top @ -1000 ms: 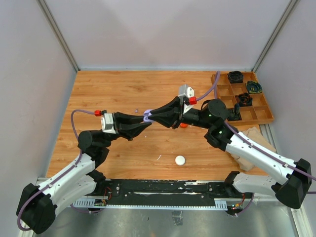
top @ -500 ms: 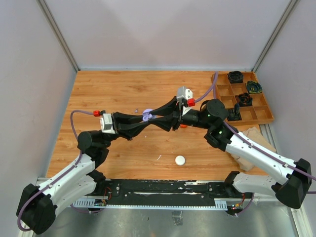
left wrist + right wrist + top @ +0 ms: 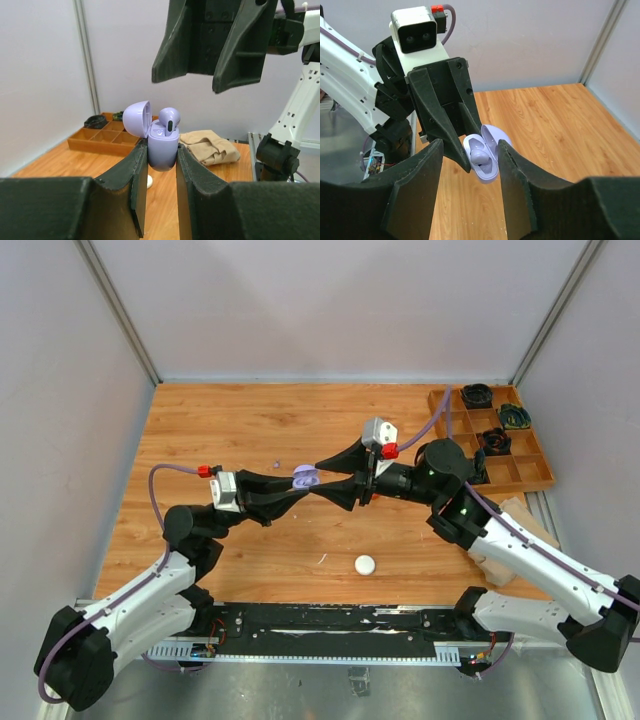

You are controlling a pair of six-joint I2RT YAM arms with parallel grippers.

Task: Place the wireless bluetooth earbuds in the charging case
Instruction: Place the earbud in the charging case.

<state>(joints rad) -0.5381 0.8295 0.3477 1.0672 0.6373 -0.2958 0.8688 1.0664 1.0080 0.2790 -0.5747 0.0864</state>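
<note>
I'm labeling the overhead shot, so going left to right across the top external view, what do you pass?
left wrist camera → lilac charging case, lid open → white puck → wooden compartment tray

Left pincer [image 3: 161, 157] tight; right pincer [image 3: 470, 149] wide apart

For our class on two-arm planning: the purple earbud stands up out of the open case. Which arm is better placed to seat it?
Right. The right jaws are open, empty and close to the earbud; the left jaws are shut on the charging case, steadying it.
</note>
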